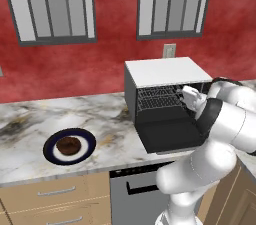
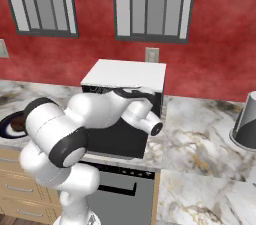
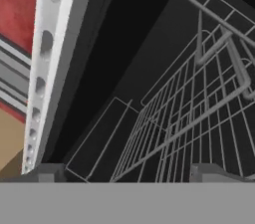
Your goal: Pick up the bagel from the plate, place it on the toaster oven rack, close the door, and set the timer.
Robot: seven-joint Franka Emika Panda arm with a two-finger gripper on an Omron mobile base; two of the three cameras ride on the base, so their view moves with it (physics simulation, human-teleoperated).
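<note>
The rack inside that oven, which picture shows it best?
The hand view: the rack fills it up close, wire by wire. The left base view shows it small inside the toaster oven; in the right base view the arm covers it.

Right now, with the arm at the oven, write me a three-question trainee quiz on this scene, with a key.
1. True or false: the small round dark brown bagel lies on the round navy-rimmed plate.
2. How does the flat black oven door stand? A) shut B) folded down open C) removed
3. Fill in: the end effector, its jaws apart and holding nothing, points at the thin grey wire ____ inside the boxy black toaster oven with the white top.

Key: 1 true; 2 B; 3 rack.
</note>
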